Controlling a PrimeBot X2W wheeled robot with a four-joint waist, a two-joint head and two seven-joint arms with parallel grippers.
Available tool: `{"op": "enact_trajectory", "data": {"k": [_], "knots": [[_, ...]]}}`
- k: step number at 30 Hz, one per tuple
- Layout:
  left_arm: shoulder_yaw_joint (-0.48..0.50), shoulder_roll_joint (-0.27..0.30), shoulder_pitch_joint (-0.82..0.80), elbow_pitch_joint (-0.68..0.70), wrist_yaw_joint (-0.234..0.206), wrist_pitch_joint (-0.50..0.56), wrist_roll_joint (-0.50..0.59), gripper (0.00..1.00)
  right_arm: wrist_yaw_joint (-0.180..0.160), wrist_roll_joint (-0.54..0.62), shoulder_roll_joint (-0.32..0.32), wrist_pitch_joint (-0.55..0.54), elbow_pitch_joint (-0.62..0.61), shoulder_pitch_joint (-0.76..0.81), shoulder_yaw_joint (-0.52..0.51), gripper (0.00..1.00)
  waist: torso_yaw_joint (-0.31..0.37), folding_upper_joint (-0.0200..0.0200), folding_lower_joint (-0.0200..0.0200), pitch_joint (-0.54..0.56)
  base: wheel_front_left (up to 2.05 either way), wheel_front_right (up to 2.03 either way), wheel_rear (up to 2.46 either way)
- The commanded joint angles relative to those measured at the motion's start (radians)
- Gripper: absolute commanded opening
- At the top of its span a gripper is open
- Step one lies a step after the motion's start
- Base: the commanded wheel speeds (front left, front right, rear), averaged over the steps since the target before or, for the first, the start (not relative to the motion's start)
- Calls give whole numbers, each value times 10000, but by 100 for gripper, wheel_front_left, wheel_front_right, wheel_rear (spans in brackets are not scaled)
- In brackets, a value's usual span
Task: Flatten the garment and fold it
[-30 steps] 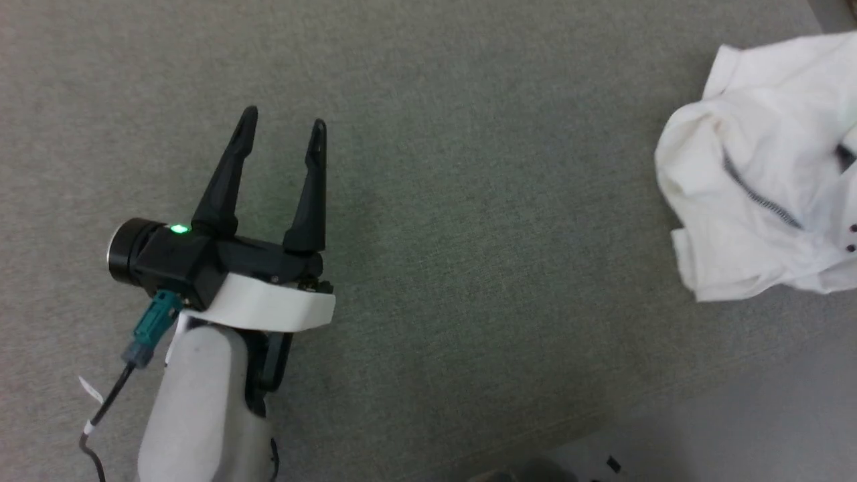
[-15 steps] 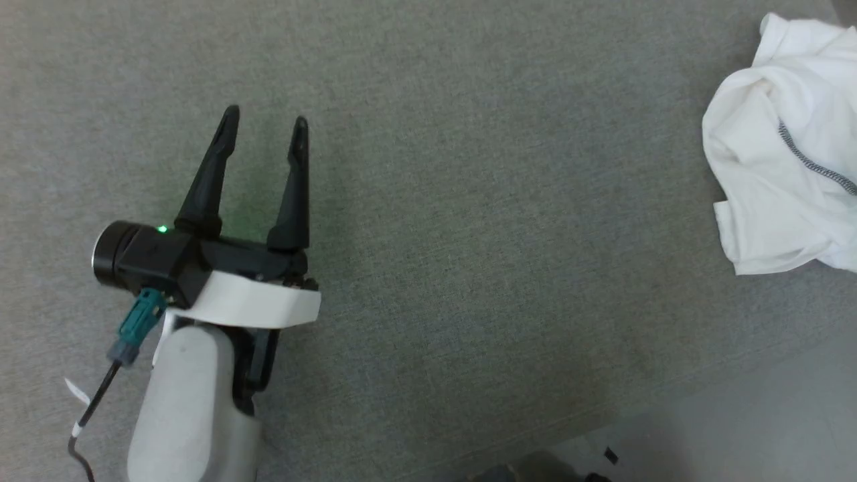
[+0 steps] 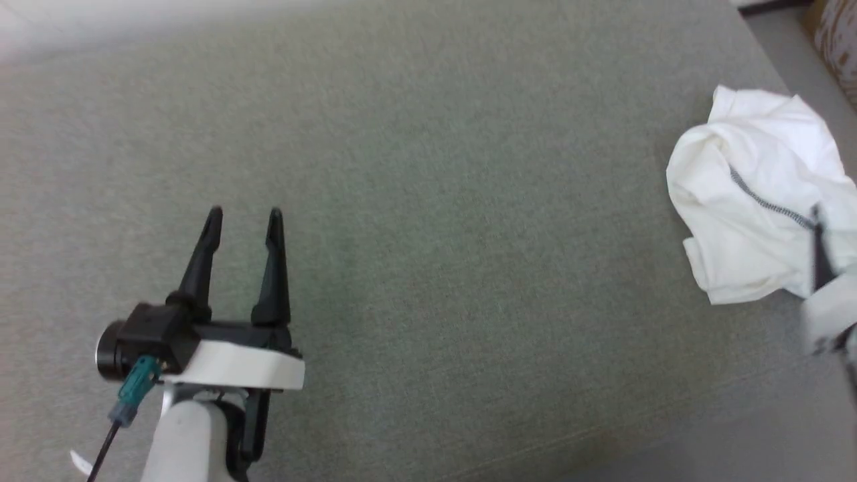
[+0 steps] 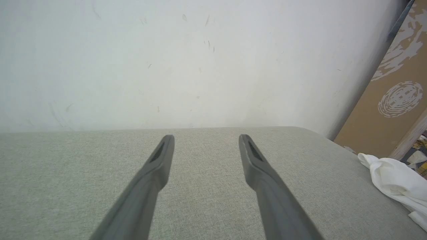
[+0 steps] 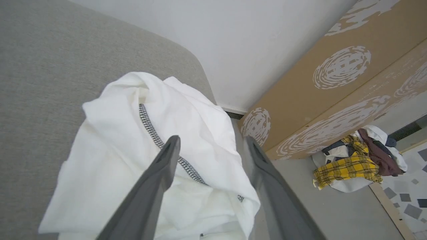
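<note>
The garment (image 3: 743, 201), white with a dark zigzag seam, lies crumpled in a heap near the right edge of the grey padded surface (image 3: 435, 234). In the right wrist view my right gripper (image 5: 211, 140) hovers open just above the garment (image 5: 110, 150), with nothing between its fingers. One dark right finger (image 3: 818, 251) shows blurred at the heap's near right side. Far to the left my left gripper (image 3: 244, 215) stands open and empty over bare surface. The left wrist view has the left gripper (image 4: 206, 138) open, with the garment (image 4: 397, 183) off to the right.
A white wall (image 4: 166, 66) runs behind the surface. Past its right edge stands a brown cardboard box (image 5: 333, 83) with white swirl prints. A pile of other clothes (image 5: 357, 163), one yellow plaid, lies on the floor beside it.
The head camera has shifted, so more of the heap and the wall's base now show. A right finger has come into view beside the garment. My left gripper stays open.
</note>
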State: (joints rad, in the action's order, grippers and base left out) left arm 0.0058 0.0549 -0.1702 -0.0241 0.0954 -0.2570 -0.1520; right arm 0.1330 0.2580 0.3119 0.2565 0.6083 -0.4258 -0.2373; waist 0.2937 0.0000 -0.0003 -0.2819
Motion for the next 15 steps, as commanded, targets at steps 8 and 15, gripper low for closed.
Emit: {"op": "enact_trajectory", "data": {"k": [8, 15], "knots": [[240, -42, 653, -196, -251, -47, -181, 100, -23, -1431, -1559, 51, -1903, 1860, 711, 100, -980, 0, 3, 1334, 0, 0, 0], [393, -45, 1050, -461, -389, -47, -143, 100, -23, -2699, -2436, 52, -3424, 2431, 1534, 100, -1513, 0, 3, 1821, 0, 0, 0]]}}
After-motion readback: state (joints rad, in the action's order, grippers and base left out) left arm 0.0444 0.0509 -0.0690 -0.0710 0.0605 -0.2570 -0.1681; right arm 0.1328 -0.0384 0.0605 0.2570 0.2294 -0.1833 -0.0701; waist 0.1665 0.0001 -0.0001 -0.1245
